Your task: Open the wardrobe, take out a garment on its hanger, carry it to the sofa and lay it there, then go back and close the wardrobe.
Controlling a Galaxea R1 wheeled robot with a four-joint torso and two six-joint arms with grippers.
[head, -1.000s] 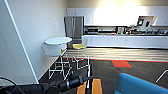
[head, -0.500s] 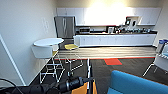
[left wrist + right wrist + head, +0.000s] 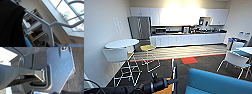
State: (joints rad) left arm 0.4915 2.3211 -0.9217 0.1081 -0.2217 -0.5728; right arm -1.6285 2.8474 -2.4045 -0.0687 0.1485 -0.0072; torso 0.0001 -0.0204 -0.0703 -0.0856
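Observation:
The thin white hanger (image 3: 50,26) crosses the left wrist view, and the black garment (image 3: 11,25) drapes over one of its shoulders. In the head view the hanger (image 3: 172,71) rises upright from the tip of my left arm at the bottom edge. My left gripper (image 3: 171,80) is shut on it there. The bright blue upholstered back of the sofa (image 3: 219,82) fills the lower right corner of the head view, just right of the hanger. The right wrist view gives the robot's own dark plate and bar over dark carpet.
A round white table (image 3: 121,43) with white stools (image 3: 116,55) and a yellow-seated one (image 3: 147,47) stands at the left wall. White kitchen counters (image 3: 189,38) and a steel fridge (image 3: 140,27) line the far wall. A white chair (image 3: 234,60) and table (image 3: 244,50) are at the right.
The whole head view has slid left, so the camera has turned right. The blue sofa back has come further into the lower right corner.

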